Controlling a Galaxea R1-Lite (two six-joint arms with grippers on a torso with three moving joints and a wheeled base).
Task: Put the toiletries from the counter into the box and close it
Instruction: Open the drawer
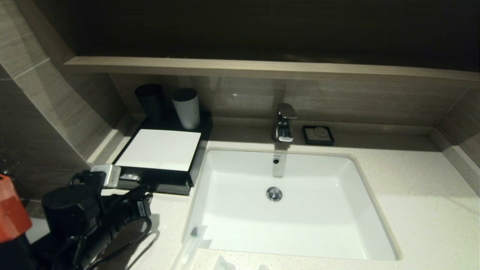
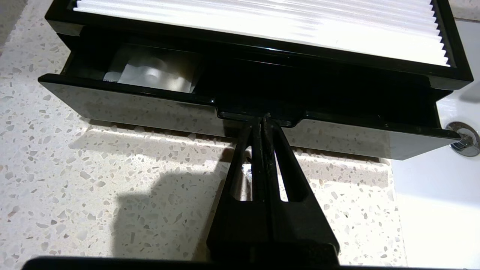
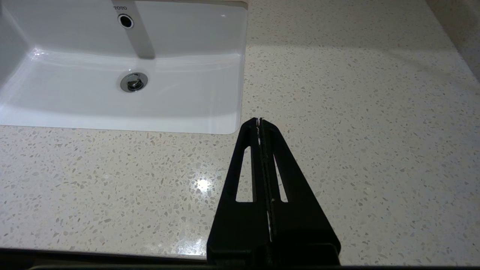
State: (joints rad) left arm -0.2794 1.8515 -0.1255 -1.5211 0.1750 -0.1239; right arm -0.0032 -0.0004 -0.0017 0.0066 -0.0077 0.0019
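Left hand [image 2: 262, 120] fingers pressed together, tips against the centre notch of the shallow glossy black drawer front [image 2: 150, 112] on the low black rectangular box with flat white top panel [image 1: 159, 150]. Drawer partly open. Inside, a clear plastic-wrapped white packet [image 2: 153, 73] at one end; rest of the drawer interior too dark to read. In the head view the left arm hides part of the drawer front.

Box sits on the off-white speckled stone desk [image 3: 356, 112], just beside the white rectangular sink basin [image 1: 292, 210], back against the wall. Behind the box: a black tapered cup [image 1: 150, 101] and a white tapered cup [image 1: 186, 108], side by side.

More clear wrapped packets [image 1: 195, 243] at the desk's front edge by the basin corner, cut off by the frame, print unreadable.

Right hand [image 3: 259, 122] fingers together, holding nothing, above bare speckled stone near the basin; not seen from the head view.

Chrome faucet [image 1: 285, 123] and small black square soap dish [image 1: 318, 135] behind the basin.
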